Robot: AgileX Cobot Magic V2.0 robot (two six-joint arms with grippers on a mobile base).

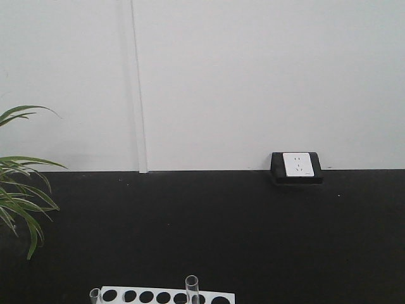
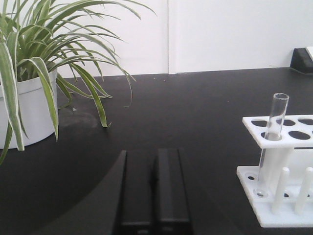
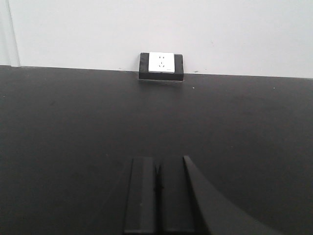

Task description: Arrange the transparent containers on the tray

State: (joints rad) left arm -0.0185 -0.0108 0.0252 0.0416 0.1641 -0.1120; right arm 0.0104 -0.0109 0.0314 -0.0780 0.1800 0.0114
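LAB BENCH, TUBES WAITING: A clear, colourless glass test tube [image 2: 275, 132] stands upright in the near corner hole of a white plastic rack with round holes [image 2: 250, 128]. Its open rim rises above the rack's top plate and its rounded bottom sits in the base. The front view catches the rim of a second tube [image 1: 95, 294] at the rack's other end. The black table [image 1: 253, 228] stretches back to a pale wall.

The left claw [image 2: 154, 156] lies low and near the rack, with its black fingers pressed together and nothing between them. The right claw [image 3: 157, 164] is likewise closed and empty, facing bare table and a white wall socket in a black housing [image 3: 161, 62]. A striped green plant in a white pot [image 2: 34, 107] sits well off to the left arm's far side. The yellow tray does not appear in any view.

The work appears to be at its start, with no tube lifted. To do the first pick well, the left claw would need to:
- spread wide before closing in
- take the glass on the bare stretch between rim and top plate
- squeeze gently, since the glass is slick
- draw the tube straight up until its bottom clears the hole

Tilting early risks dragging the light rack along.
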